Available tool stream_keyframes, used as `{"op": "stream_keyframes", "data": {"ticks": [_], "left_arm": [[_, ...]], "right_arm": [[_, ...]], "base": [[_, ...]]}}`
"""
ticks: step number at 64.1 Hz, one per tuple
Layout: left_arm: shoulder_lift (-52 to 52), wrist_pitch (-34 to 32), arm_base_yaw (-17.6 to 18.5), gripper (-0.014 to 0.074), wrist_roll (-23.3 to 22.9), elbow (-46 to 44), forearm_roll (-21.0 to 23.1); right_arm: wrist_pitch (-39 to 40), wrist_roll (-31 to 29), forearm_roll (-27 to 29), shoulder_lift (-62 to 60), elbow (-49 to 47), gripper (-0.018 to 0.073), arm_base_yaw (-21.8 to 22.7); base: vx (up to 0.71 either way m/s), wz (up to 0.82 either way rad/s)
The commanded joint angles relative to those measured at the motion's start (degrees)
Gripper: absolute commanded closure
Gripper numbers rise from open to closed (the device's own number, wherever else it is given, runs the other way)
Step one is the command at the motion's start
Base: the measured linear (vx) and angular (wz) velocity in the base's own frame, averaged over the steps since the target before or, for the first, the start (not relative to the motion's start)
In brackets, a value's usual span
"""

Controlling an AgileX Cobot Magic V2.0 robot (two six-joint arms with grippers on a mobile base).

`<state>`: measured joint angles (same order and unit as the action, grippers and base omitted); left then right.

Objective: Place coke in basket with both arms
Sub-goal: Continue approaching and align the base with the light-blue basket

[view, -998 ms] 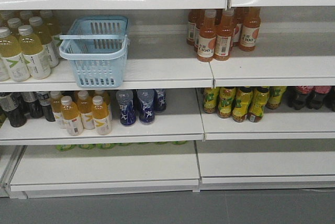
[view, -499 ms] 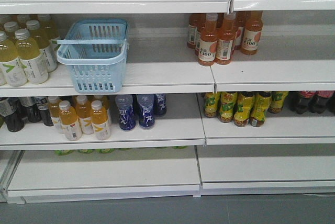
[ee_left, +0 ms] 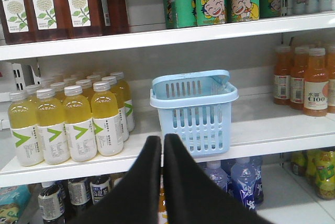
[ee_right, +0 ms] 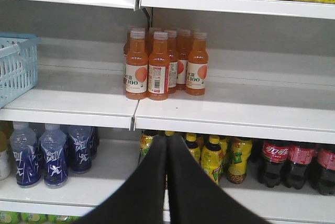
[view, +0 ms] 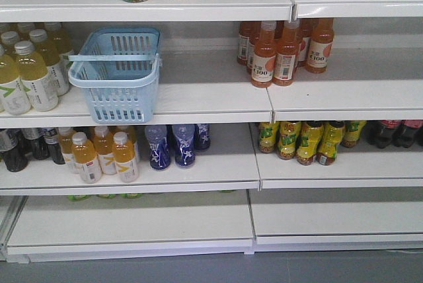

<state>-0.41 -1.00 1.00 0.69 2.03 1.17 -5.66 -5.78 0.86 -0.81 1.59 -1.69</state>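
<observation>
The light blue basket [view: 116, 91] stands on the second shelf, left of centre, with its flat handle lying across the rim. It also shows in the left wrist view as the basket [ee_left: 194, 122] and at the left edge of the right wrist view as the basket [ee_right: 14, 69]. My left gripper [ee_left: 162, 138] is shut and empty, in front of and below the basket. My right gripper [ee_right: 167, 137] is shut and empty, in front of the shelf edge below the orange bottles. The coke stands at the right of the shelf below. Neither arm shows in the front view.
Yellow drink bottles [view: 30, 75] crowd the shelf just left of the basket. Orange bottles [view: 284, 48] stand to its right. The shelf below holds blue bottles [view: 173, 145], yellow-green bottles [view: 304, 141] and dark cola bottles with red labels [ee_right: 293, 164].
The whole shelf scene has slid downward and grown slightly in the front view, as the camera moves closer. The basket and bottles keep their places on the shelves.
</observation>
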Motion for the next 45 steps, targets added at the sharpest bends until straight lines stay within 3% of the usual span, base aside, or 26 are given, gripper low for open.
{"op": "stream_keyframes", "data": {"ticks": [1,45], "left_arm": [[-1.1,-4.5,0.1,0.0603,-0.2,-1.9,0.2],[-1.1,-4.5,0.1,0.0603,-0.2,-1.9,0.2]], "right_arm": [[4.4,-0.3,-0.1,-0.5,0.4,0.0569,0.0],[4.4,-0.3,-0.1,-0.5,0.4,0.0569,0.0]], "base": [[0.04,0.00],[0.03,0.00]]}}
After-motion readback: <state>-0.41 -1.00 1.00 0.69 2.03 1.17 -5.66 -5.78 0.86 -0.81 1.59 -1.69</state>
